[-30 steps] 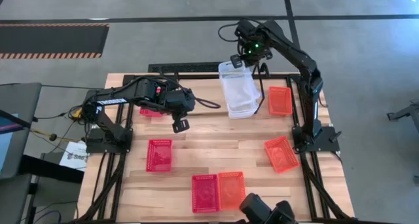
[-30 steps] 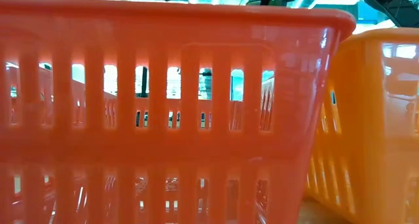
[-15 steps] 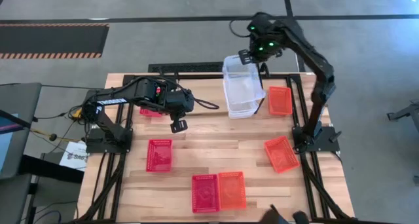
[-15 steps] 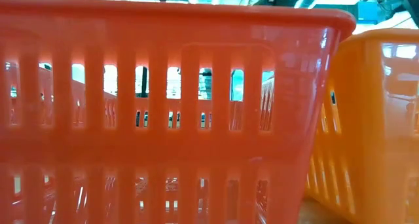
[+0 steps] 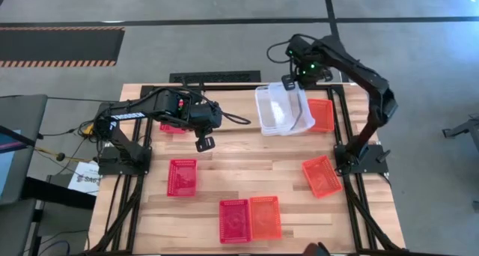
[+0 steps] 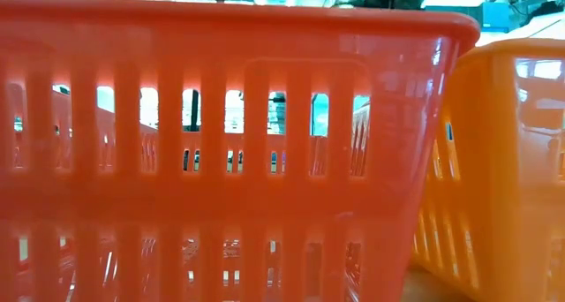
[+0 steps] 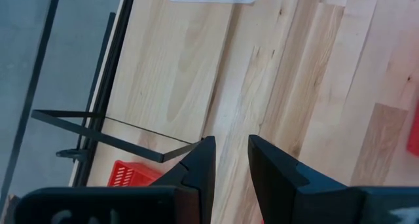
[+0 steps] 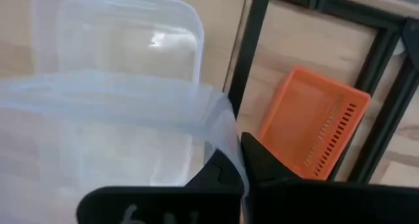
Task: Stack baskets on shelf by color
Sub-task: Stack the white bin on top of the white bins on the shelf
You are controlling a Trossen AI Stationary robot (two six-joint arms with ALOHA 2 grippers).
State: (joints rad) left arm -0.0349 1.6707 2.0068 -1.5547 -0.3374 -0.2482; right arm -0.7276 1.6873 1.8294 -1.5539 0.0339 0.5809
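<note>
I am lowering the right gripper (image 5: 293, 82), its fingers pinching the clear basket's (image 5: 283, 111) rim, onto the clear stack at the table's far edge; a second ago it hung higher. The left gripper (image 5: 203, 143) is waiting, fingers narrowly apart, empty.

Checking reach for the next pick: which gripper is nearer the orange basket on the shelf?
Right. The right gripper, shut on a clear basket's rim, sits just beside the orange basket. The left gripper hovers over mid-table, well away.
</note>
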